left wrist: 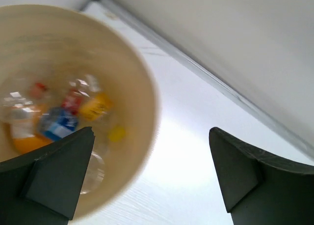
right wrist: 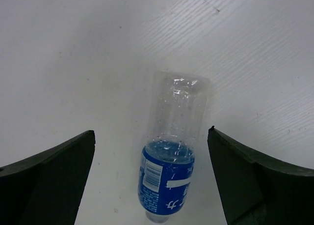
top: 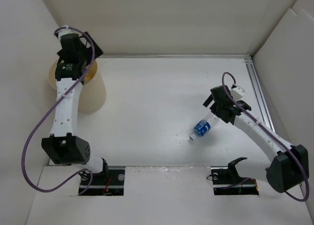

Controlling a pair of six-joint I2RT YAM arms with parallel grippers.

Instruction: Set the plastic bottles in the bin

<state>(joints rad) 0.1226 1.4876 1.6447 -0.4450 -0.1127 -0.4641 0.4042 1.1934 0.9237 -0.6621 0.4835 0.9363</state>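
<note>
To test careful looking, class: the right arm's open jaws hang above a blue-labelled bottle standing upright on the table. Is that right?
Not quite. The blue-labelled bottle lies on its side on the table, not upright; the right wrist view shows it. The rest holds: the open jaws of the right arm hang above it.

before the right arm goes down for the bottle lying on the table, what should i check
1. Right pincer open: ok.
2. Clear plastic bottle with blue label lies on its side under that pincer: ok.
3. Left pincer open, holding nothing: ok.
4. Round tan plastic bin upright: ok.
5. Bin mouth free for a drop: not ok, left pincer hangs over it.
6. Count of bottles in bin: cannot tell, blurred.
</note>
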